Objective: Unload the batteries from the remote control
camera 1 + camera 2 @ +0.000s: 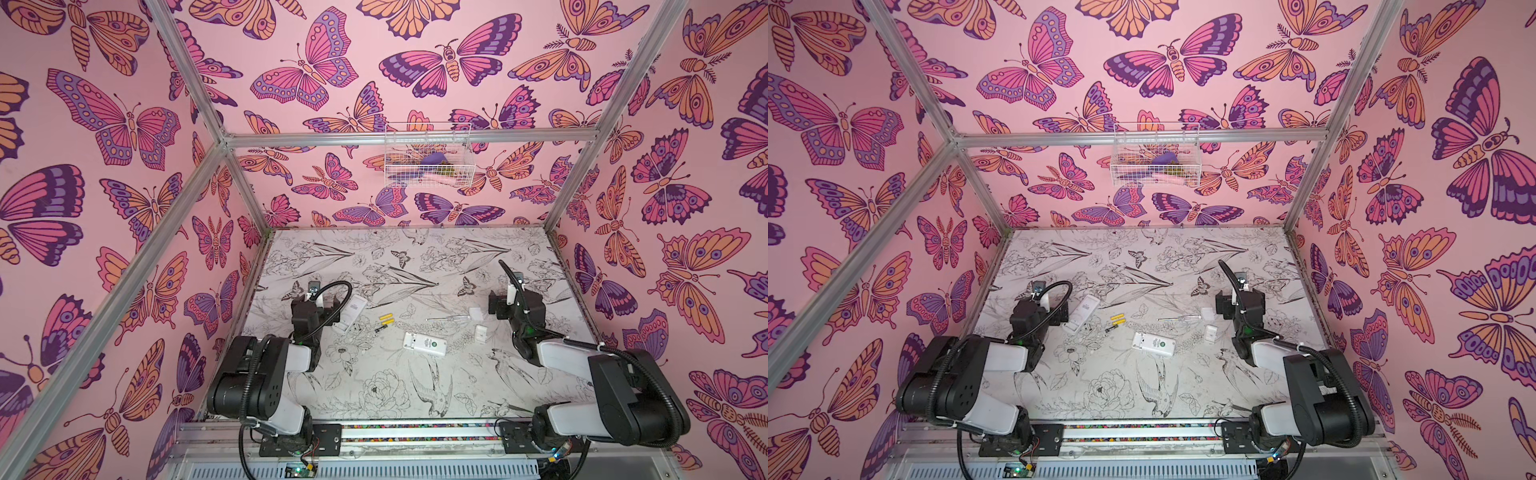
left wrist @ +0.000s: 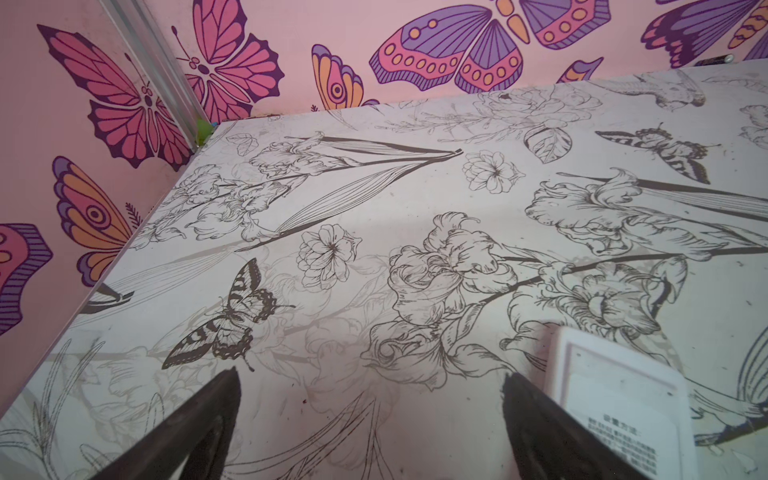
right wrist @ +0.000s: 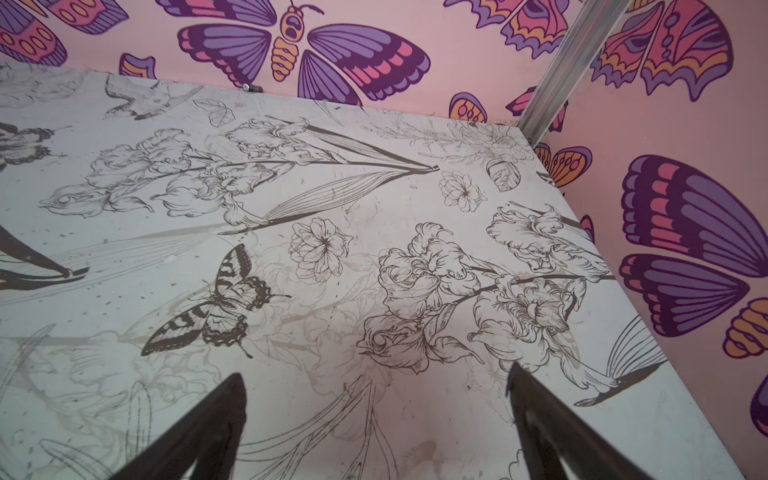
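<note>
Two white remote controls lie on the flower-printed table. One [image 1: 351, 313] [image 1: 1081, 313] is just right of my left gripper [image 1: 316, 307], and its corner [image 2: 619, 399] shows beside one finger in the left wrist view. The other remote [image 1: 424, 344] [image 1: 1153, 344] lies mid-table. Between them rest two yellow batteries [image 1: 386, 318] [image 1: 1118, 318] and a dark one [image 1: 380, 328] [image 1: 1111, 328]. My left gripper [image 2: 372, 376] is open over bare table. My right gripper [image 1: 496, 305] [image 3: 376, 374] is open too, with nothing between its fingers.
A clear-handled screwdriver [image 1: 446, 318] and two small white covers [image 1: 476, 312] [image 1: 481, 332] lie left of the right gripper. A wire basket [image 1: 428, 156] hangs on the back wall. A small dark cylinder [image 3: 251, 87] lies at that wall's foot. Butterfly-papered walls enclose the table.
</note>
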Controlling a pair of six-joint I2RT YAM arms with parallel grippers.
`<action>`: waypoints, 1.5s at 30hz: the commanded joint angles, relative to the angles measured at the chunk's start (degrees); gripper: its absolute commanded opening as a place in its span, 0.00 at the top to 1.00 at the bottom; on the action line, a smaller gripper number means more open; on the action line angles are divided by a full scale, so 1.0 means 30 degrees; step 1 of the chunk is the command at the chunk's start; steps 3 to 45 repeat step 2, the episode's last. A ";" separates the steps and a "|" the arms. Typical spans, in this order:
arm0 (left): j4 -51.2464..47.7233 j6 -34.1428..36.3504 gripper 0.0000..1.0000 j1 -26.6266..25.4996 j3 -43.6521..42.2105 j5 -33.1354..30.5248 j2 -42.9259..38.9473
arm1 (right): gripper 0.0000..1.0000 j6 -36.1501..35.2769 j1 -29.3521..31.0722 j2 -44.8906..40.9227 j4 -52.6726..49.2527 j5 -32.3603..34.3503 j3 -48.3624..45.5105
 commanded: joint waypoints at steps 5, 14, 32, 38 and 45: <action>0.0023 -0.0466 0.01 -0.0060 0.0177 -0.0979 0.0112 | 0.02 -0.0346 -0.0146 -0.0647 0.1136 -0.0675 -0.0329; 0.0023 -0.0466 0.01 -0.0060 0.0177 -0.0979 0.0112 | 0.02 -0.0346 -0.0146 -0.0647 0.1136 -0.0675 -0.0329; 0.0023 -0.0466 0.01 -0.0060 0.0177 -0.0979 0.0112 | 0.02 -0.0346 -0.0146 -0.0647 0.1136 -0.0675 -0.0329; 0.0023 -0.0466 0.01 -0.0060 0.0177 -0.0979 0.0112 | 0.02 -0.0346 -0.0146 -0.0647 0.1136 -0.0675 -0.0329; 0.0023 -0.0466 0.01 -0.0060 0.0177 -0.0979 0.0112 | 0.02 -0.0346 -0.0146 -0.0647 0.1136 -0.0675 -0.0329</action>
